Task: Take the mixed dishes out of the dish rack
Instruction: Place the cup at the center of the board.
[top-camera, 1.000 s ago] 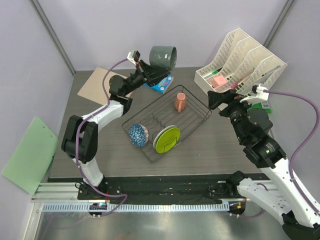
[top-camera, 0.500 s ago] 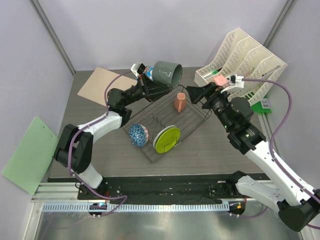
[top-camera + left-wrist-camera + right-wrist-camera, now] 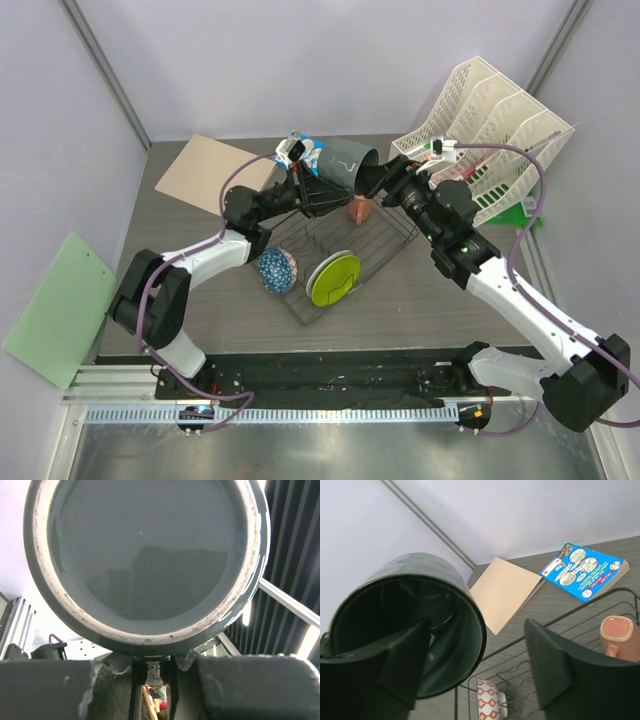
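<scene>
Dark table (image 3: 450, 300) | your left gripper (image 3: 318, 190) pinches grey mug (image 3: 345, 165) above dish rack (image 3: 392, 228) | your right gripper (image 3: 480, 662) spread at its mouth | blue packet (image 3: 582, 572) print unreadable

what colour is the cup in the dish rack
Salmon pink; the cup shows best in the right wrist view.

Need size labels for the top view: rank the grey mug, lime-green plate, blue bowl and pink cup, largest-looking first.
1-2. grey mug, lime-green plate: alike, unranked; the mug is raised nearer the camera.
3. blue bowl.
4. pink cup, partly hidden.
</scene>
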`<state>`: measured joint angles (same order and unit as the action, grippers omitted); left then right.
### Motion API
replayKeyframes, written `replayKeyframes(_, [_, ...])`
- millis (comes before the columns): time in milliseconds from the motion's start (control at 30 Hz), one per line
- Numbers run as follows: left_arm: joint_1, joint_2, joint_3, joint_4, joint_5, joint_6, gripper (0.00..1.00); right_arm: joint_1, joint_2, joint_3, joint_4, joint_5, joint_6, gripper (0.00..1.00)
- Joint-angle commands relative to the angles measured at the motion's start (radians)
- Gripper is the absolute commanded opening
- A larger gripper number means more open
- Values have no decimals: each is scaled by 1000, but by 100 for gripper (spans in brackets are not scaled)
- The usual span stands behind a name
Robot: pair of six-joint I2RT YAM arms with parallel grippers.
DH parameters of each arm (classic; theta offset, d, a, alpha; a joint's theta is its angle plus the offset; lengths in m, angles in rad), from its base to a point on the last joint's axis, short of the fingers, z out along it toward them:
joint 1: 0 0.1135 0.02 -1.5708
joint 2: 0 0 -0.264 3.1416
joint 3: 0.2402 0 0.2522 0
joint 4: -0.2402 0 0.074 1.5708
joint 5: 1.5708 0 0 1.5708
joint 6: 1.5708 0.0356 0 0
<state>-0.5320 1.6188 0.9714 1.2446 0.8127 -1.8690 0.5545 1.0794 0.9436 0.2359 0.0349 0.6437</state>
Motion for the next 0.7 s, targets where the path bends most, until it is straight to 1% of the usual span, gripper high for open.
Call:
replayKeyframes(0, [-13,-34,12,302,-3,37,1,2,63,69,82,-56,17,72])
replayKeyframes(33, [-11,-34,12,302,0,36,1,2,73,69,92,-58,19,69])
replayKeyframes(67, [-13,-33,10,302,5,37,1,-1,86,69,95,-59,20,63])
replayKeyframes(133, [-13,-37,3,303,9,41,1,-2,85,51,133,-59,24,55])
replayKeyframes(167, [-13,-39,-5,303,11,42,0,-5,77,38,152,-59,27,43])
replayKeyframes(200, [-13,-42,-7,302,14,44,1,-7,74,20,169,-59,27,36])
replayKeyframes(233, [-13,-42,-10,303,16,45,1,-7,73,15,184,-59,28,25])
replayKeyframes(300, [-13,-40,-16,303,20,47,1,-8,68,14,183,-66,24,13])
replayKeyframes(333, [-13,-39,-17,303,22,47,1,-10,63,12,181,-64,25,1])
replayKeyframes(400, [-13,-36,-13,300,25,48,1,-10,41,8,171,-58,22,1])
replayKeyframes(433, [-10,-28,-10,294,32,51,6,-11,28,6,157,-47,13,1])
replayKeyframes(467, [-6,-25,-5,289,39,54,31,-10,16,4,145,-41,5,1])
replayKeyframes(500, [-2,-20,9,280,45,70,70,-11,-19,4,108,-40,-2,1])
replayKeyframes(533, [15,-17,18,230,54,83,99,-11,-38,4,82,18,-21,1])
replayKeyframes(600, [33,-17,41,167,52,122,100,-10,-76,23,-16,60,-42,1])
replayKeyframes(667, [59,-13,56,101,40,145,100,-11,-136,41,-76,120,-76,1])
